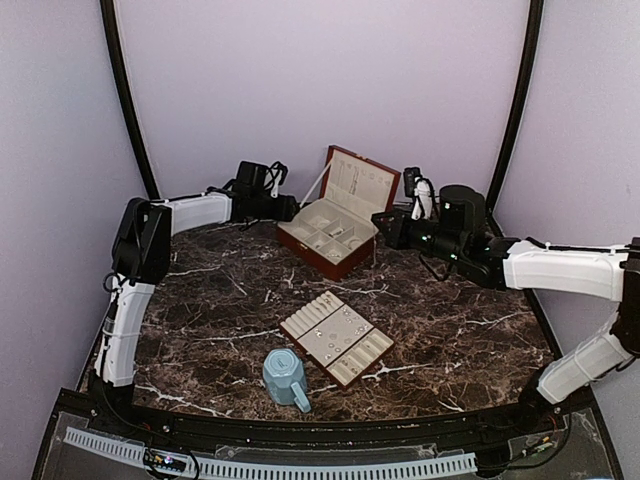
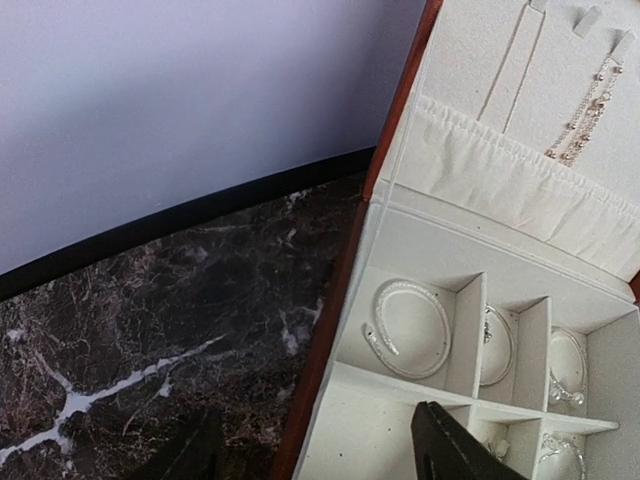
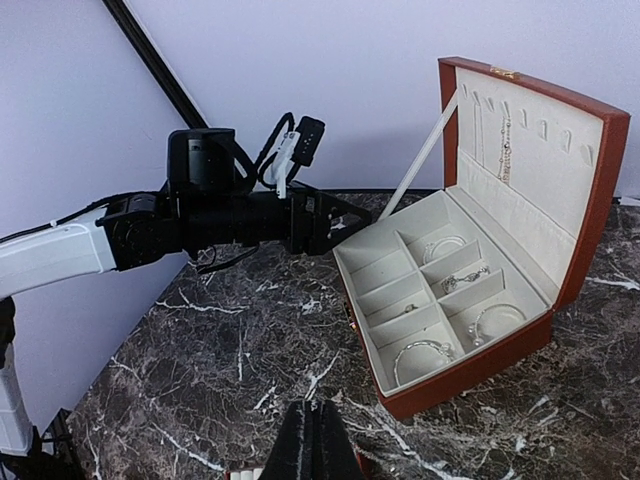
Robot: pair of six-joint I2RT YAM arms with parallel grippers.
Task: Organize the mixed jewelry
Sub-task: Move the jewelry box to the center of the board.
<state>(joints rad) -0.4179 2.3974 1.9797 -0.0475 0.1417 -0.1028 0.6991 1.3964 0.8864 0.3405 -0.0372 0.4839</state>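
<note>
Left claw [image 2: 320, 455], jaws wide and empty, hangs over the left rim of the open jewelry box [image 3: 480, 365] toward the tabletop's [image 1: 220, 300] far edge, probably lining up a pick. Right claw [image 3: 315, 440] sits pinched shut on a thin hanging chain, off the box's right side. The mixed jewelry [image 3: 465, 278] lies sorted in the box's compartments: four hoops [image 2: 382, 345] and one tiny ring [image 3: 408, 308] (plus two chains [image 2: 585, 110] hung in the lid [image 3: 560, 170]).

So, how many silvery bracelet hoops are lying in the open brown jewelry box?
4. In the open brown jewelry box, three fill the row beside its lid: far hoop, middle hoop, near hoop. The fourth hoop lies in the other row. Dividers may hide others.
</note>
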